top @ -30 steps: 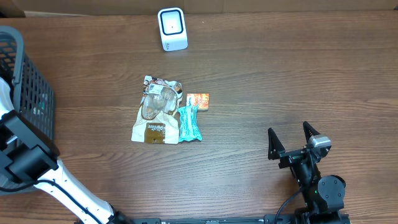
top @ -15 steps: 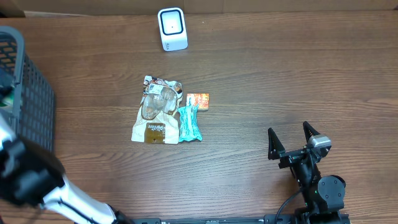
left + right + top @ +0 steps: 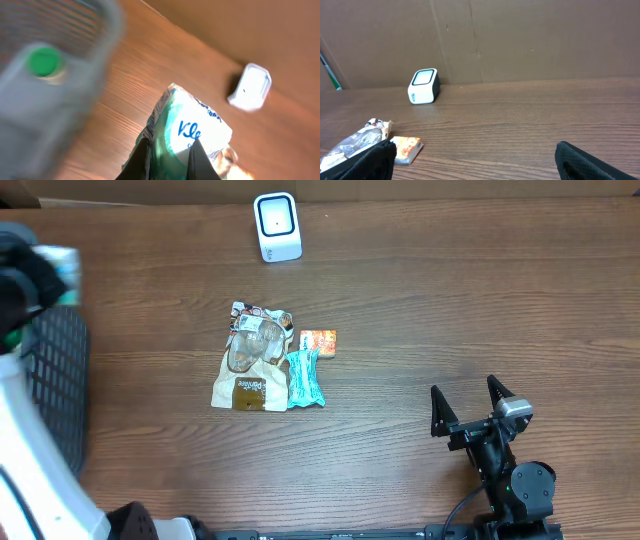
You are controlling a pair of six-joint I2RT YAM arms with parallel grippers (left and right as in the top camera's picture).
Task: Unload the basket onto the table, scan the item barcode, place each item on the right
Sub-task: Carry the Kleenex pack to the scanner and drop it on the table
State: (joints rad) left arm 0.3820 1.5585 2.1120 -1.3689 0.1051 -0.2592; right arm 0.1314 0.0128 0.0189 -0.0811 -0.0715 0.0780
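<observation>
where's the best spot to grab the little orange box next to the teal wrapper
Come straight down on the right half of the orange box with the open right tool, closing across its far and near long edges. It lies flat, and the teal wrapper touches its near left corner, so that half looks free.
</observation>
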